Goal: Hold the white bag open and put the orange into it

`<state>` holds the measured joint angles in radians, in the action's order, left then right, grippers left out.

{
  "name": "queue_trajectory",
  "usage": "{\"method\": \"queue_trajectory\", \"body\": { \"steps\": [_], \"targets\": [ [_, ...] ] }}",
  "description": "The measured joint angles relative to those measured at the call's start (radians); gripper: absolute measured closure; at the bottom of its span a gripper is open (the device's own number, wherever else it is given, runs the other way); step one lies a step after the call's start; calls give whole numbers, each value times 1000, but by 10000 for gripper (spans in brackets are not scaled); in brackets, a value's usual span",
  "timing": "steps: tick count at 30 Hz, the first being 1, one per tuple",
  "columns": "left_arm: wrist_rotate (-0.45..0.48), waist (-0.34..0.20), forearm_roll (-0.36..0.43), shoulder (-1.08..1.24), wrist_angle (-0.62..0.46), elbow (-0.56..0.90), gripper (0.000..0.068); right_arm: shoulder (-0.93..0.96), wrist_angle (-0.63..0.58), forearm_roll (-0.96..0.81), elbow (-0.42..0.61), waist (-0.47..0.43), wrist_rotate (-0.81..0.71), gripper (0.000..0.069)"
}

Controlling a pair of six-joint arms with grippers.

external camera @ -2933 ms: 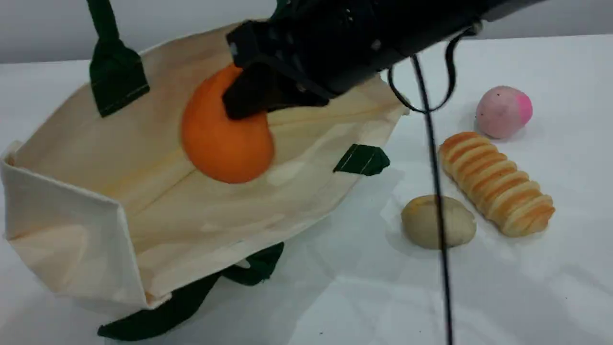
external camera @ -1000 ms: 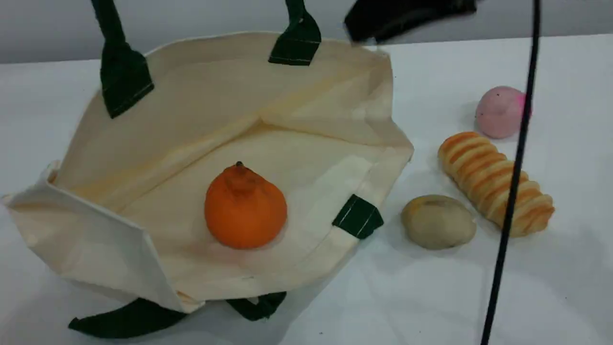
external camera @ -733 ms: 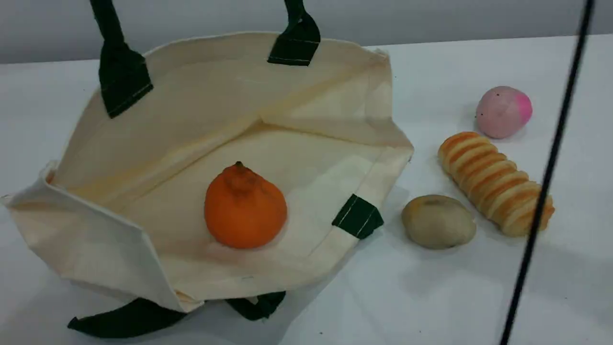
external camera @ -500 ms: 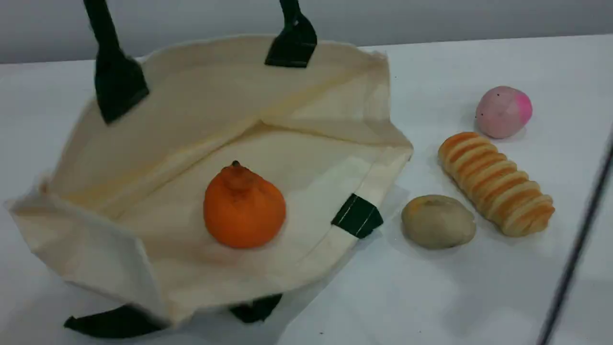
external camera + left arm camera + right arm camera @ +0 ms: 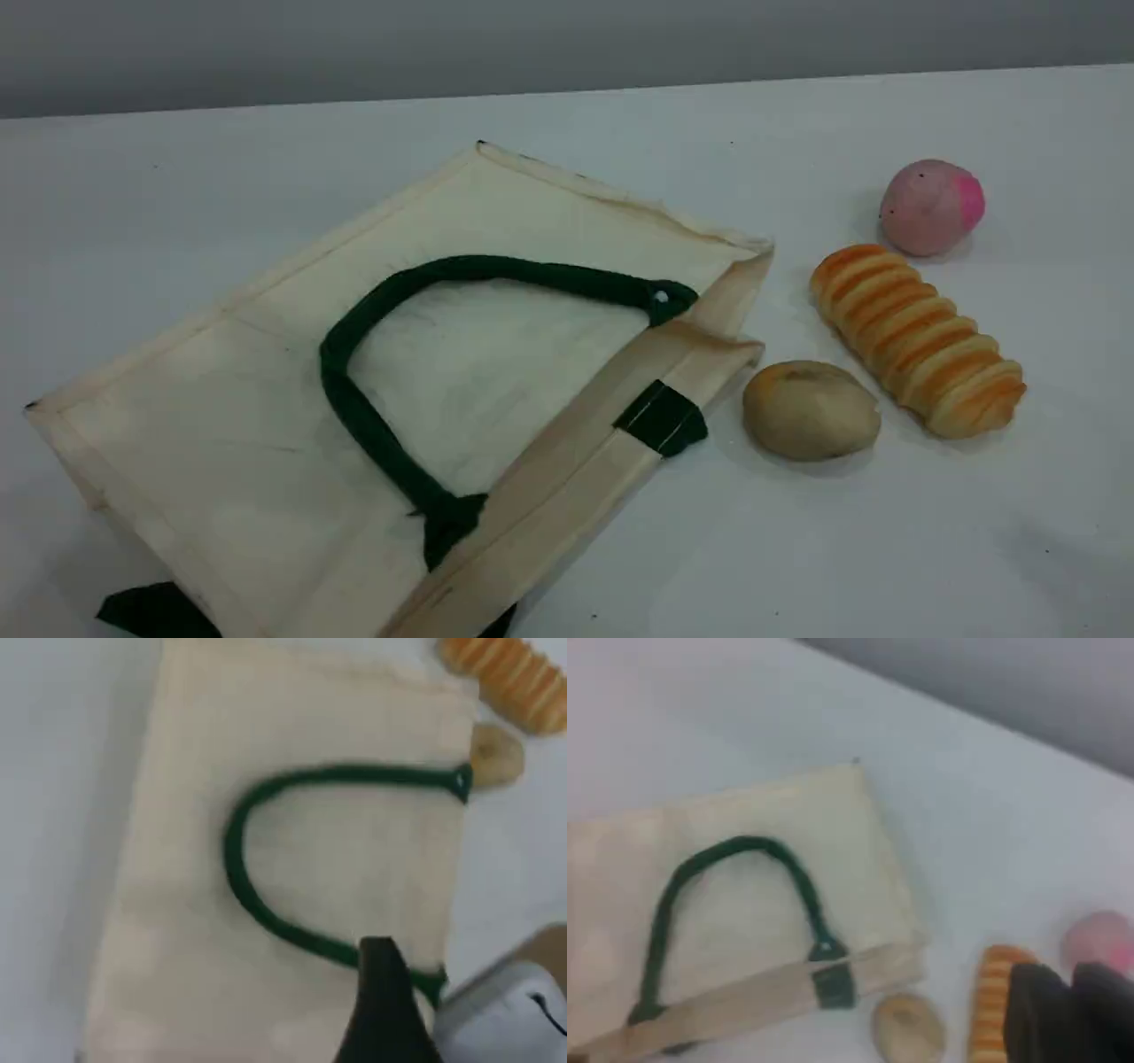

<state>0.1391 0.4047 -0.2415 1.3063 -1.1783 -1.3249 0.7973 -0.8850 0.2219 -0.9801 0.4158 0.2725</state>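
Scene view: the cream canvas tote bag [image 5: 266,425] lies collapsed flat on the white table [image 5: 797,549], its dark green strap handle [image 5: 354,408] looped across the top panel; the orange is not visible; a tan bun [image 5: 811,409], ridged golden bread loaf [image 5: 917,339] and pink round fruit [image 5: 930,206] sit beside it.

Left wrist view: the left end effector [image 5: 383,1010] hangs above the bag; its spread cannot be judged.

Right wrist view: the right end effector [image 5: 1072,1014], pressed together, holds nothing.

Cream white bag [image 5: 266,416] (green handle [image 5: 372,425]), ridged golden-orange loaf [image 5: 917,341].
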Motion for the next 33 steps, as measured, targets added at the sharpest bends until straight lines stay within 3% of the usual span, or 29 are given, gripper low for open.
{"method": "queue_trajectory", "body": {
  "steps": [8,17,22,29,33],
  "targets": [
    [-30,29,-17,-195,61,166,363,-235,-118,-181,-1,0,-159,608],
    [-73,29,-16,-564,41,340,570,-446,-163,-149,31,0,-152,608],
    [-72,26,23,-787,5,440,668,-584,-141,-88,144,0,-121,608],
    [-70,26,103,-1056,-3,543,682,-786,-142,-43,377,0,-131,608],
    [-71,26,162,-1167,-51,596,682,-798,-177,-24,458,1,-148,608]
  ]
}}
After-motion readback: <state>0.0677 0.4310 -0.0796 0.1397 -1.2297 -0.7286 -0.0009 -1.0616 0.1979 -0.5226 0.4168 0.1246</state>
